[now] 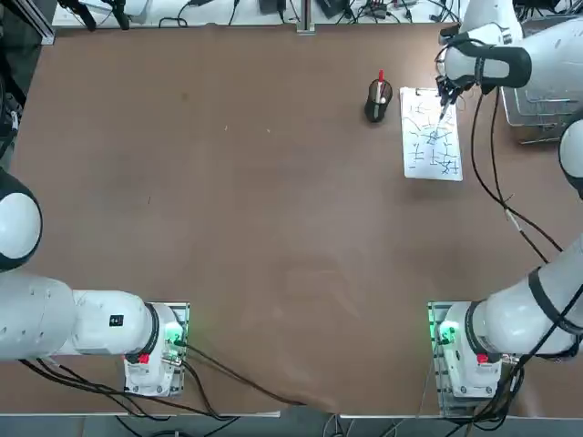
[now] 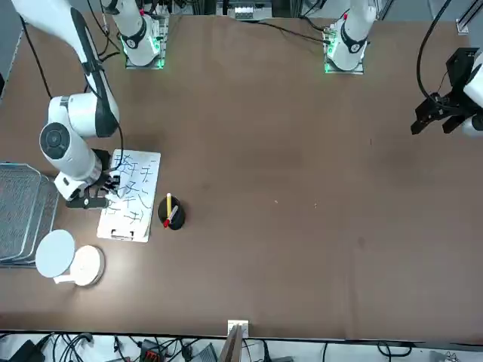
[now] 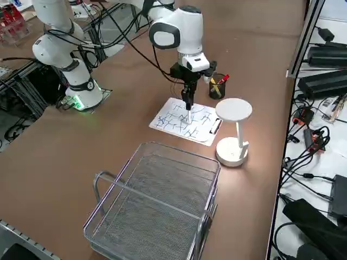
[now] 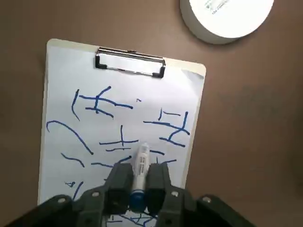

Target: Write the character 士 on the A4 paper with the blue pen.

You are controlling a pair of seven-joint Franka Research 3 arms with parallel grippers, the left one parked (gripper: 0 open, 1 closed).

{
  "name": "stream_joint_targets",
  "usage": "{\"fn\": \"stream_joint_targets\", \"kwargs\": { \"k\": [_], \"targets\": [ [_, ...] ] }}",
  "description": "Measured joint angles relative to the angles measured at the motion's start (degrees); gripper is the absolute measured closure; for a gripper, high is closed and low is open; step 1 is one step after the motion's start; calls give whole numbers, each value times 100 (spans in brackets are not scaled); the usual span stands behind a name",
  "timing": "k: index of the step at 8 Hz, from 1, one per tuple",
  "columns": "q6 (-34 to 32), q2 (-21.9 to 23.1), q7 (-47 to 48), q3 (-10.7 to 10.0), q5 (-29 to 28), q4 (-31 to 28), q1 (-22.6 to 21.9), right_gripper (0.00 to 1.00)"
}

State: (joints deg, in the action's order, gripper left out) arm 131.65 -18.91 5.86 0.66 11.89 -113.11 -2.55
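Toward the table's far right corner, a clipboard (image 4: 199, 75) bears the A4 paper (image 1: 425, 155), marked with blue strokes. Over it, the right gripper (image 4: 139, 184) has the blue pen (image 4: 141, 165) pinched between its fingers. Right of the paper is a wire basket (image 3: 157, 206); left, nearer the far edge, a black cup (image 2: 176, 219) holds a yellow pen (image 2: 169, 204) and a red-tipped one (image 2: 170, 217).

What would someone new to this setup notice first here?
Probably the white A4 paper on its clipboard, covered in blue strokes, with the right gripper over it, shut on the blue-capped pen. Next, the dark pen cup beside the paper, and the large wire basket nearer the right side camera.
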Motion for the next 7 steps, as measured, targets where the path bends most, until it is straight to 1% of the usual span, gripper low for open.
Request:
{"fn": "stream_joint_targets", "kwargs": {
  "k": [2, 5, 7],
  "targets": [
    [-6, 35, -312, -43, 0, 39, 7, 79],
    [-8, 21, -576, -260, 0, 14, 27, 79],
    [-8, -14, -605, -310, 0, -5, 30, 79]
  ]
}}
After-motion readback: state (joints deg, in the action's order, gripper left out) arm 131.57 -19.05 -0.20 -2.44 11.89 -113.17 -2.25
